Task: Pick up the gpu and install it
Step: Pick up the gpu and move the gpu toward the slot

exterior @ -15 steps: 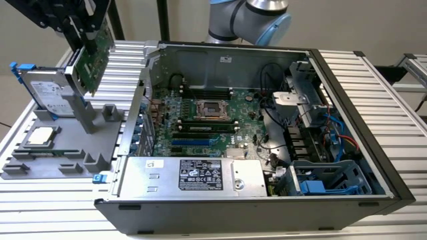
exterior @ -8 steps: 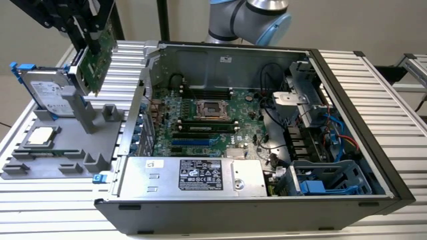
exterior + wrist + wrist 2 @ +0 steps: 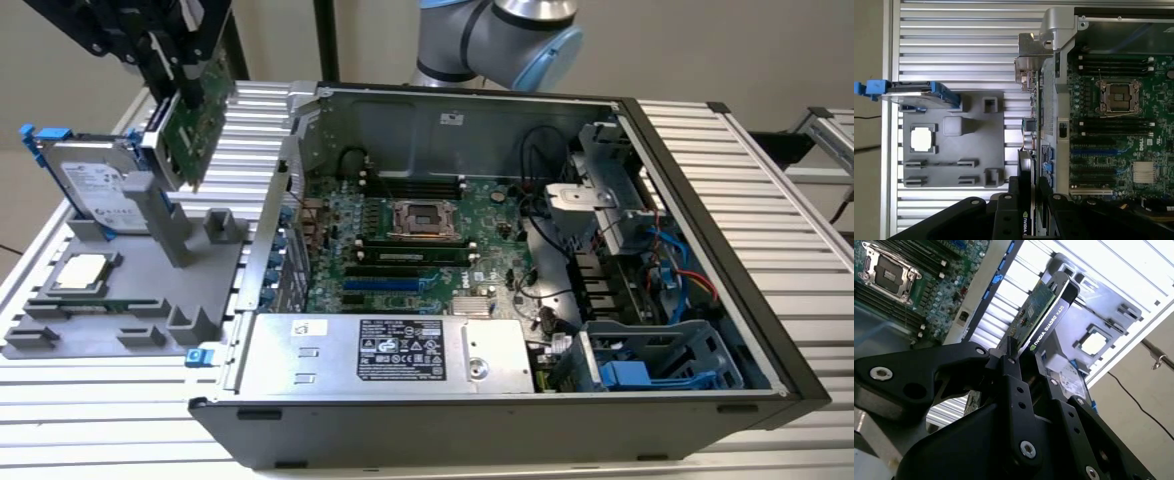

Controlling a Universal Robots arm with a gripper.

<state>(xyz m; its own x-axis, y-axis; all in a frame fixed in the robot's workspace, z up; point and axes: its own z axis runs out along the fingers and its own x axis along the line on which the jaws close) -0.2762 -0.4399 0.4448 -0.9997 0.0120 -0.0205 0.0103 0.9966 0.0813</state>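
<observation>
While the gripper [image 3: 178, 72] clamps the graphics card [image 3: 190, 125] by its upper edge, the card hangs on edge above the grey tray [image 3: 80, 335], near the hard drive [image 3: 100, 185], at the exterior view's left of the open computer case [image 3: 441, 430].

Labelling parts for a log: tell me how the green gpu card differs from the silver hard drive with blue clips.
The green gpu card is a thin circuit board; the silver hard drive with blue clips is a thicker metal box with a white label. The gpu card hangs clamped in the black claw above the grey holder tray; the hard drive stands in that tray. Both are roughly upright, outside the open computer case.
</observation>
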